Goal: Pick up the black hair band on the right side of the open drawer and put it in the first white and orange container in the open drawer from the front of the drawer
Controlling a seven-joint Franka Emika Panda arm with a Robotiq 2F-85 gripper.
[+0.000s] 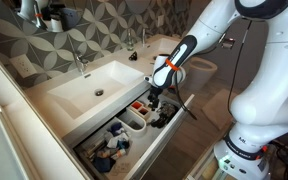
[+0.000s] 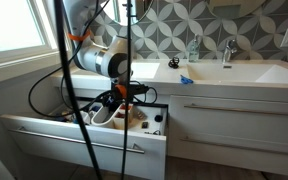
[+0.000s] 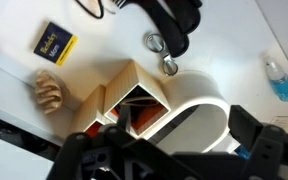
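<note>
The open drawer (image 1: 144, 150) (image 2: 74, 140) sticks out below the sink, its white inside split by white tubs. My gripper (image 1: 156, 97) (image 2: 121, 97) hangs over the drawer's middle. In the wrist view its dark fingers (image 3: 184, 128) are spread wide with nothing between them, above a rounded white tub (image 3: 199, 112). Beside that tub is a square white container with an orange inside (image 3: 132, 100). A thin black loop (image 3: 90, 8), perhaps the hair band, lies at the top edge, partly cut off.
In the wrist view there are a blue and yellow box (image 3: 56, 40), a tan hair clip (image 3: 49, 90), two metal rings (image 3: 159, 42) and a bulky black object (image 3: 174, 20). The white sink (image 1: 94, 88) and faucet (image 2: 227, 52) are above the drawer. Cables (image 2: 89, 120) hang before it.
</note>
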